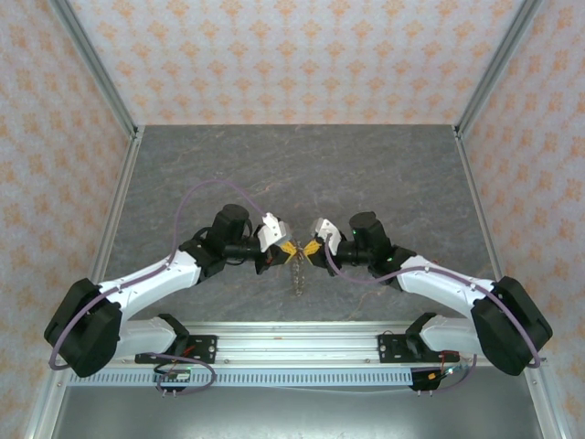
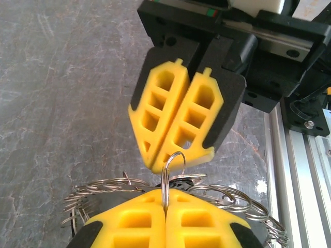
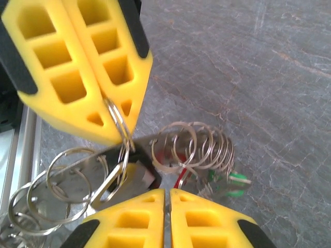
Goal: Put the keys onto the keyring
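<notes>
My left gripper point(image 2: 165, 209) is shut on a small steel split ring point(image 2: 173, 168) that stands on edge out of its yellow fingertips. This ring belongs to the keyring point(image 3: 199, 147), a curved bunch of several linked steel rings. My right gripper point(image 3: 167, 199) faces the left gripper point(image 1: 285, 247) tip to tip, its fingers shut to a hairline gap. A black-headed key point(image 3: 140, 175) hangs on the held ring, just beyond the right fingertips. A red key point(image 3: 170, 159) and a green key point(image 3: 235, 183) hang among the rings. The bunch dangles point(image 1: 297, 274) below both grippers.
Both grippers hover above the grey marbled table point(image 1: 302, 174), near its middle. The aluminium base rail point(image 2: 295, 155) runs in front of them. Patterned walls point(image 1: 302, 55) close off the back and both sides.
</notes>
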### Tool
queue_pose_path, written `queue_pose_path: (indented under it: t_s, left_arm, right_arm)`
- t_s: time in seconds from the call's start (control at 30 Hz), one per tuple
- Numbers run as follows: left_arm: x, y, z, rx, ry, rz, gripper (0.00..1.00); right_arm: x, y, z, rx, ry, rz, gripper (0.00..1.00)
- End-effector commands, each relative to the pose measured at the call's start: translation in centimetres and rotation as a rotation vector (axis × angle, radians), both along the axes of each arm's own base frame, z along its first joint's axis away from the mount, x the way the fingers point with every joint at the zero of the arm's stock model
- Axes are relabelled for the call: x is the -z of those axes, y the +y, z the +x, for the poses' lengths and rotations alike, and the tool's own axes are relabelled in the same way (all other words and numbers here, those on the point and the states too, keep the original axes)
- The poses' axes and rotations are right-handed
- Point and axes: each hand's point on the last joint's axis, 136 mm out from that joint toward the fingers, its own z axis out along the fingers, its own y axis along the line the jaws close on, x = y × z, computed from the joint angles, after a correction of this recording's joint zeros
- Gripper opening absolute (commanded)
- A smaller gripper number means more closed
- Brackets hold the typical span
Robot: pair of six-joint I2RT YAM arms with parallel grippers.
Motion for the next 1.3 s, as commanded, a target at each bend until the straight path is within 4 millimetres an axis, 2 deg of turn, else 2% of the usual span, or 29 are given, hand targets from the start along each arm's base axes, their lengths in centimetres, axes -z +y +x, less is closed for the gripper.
queue_pose_path:
  t_s: [0.0, 0.17, 0.33, 0.43, 0.5, 0.6, 0.67, 0.73, 0.9, 1.03, 1.13, 1.27]
  left_arm:
    - [-2.0, -1.1, 0.1, 0.034, -0.034, -0.065, 0.00]
    - [-2.1, -0.7, 0.2, 0.016, -0.047, -0.058, 0.00]
    - [-2.6, -0.8, 0.0, 0.021, -0.050, -0.073, 0.00]
    - [-2.9, -0.8, 0.0, 0.014, -0.051, -0.089, 0.00]
    - [-3.3, -0.8, 0.1, 0.000, -0.056, -0.108, 0.00]
    - [-3.7, -0.6, 0.2, -0.024, -0.063, -0.127, 0.00]
    - [-3.7, -0.3, 0.3, -0.039, -0.066, -0.127, 0.00]
    - [-3.6, -0.2, 0.2, -0.046, -0.070, -0.124, 0.00]
    - [-3.2, -0.1, 0.2, -0.046, -0.063, -0.115, 0.00]
    - [-3.1, -0.3, 0.2, -0.038, -0.056, -0.109, 0.00]
    - [-3.2, -0.3, 0.2, -0.038, -0.052, -0.112, 0.00]
    - [-3.6, -0.1, 0.1, -0.047, -0.062, -0.116, 0.00]
  right_arm:
    - [-1.9, -0.1, 0.8, 0.041, -0.062, 0.051, 0.10]
    - [-4.0, -2.0, 1.8, 0.146, -0.179, 0.044, 0.10]
    - [-5.5, -0.5, 0.4, 0.027, -0.141, 0.089, 0.10]
    - [-4.9, 1.1, -0.4, -0.059, -0.080, 0.102, 0.10]
    - [-3.2, 2.0, -0.6, -0.091, -0.042, 0.070, 0.10]
    - [-0.8, 2.2, -0.2, -0.078, -0.001, 0.019, 0.09]
    - [-0.2, 2.0, 0.2, -0.042, -0.002, 0.012, 0.08]
    - [-0.6, 1.7, 0.4, -0.016, -0.026, 0.028, 0.08]
    - [-3.4, 0.3, 1.0, 0.061, -0.138, 0.042, 0.08]
    - [-4.8, -0.4, 1.4, 0.098, -0.203, 0.052, 0.09]
    - [-5.1, 0.3, 0.8, 0.054, -0.173, 0.076, 0.09]
    - [-4.0, 1.6, -0.2, -0.023, -0.106, 0.081, 0.10]
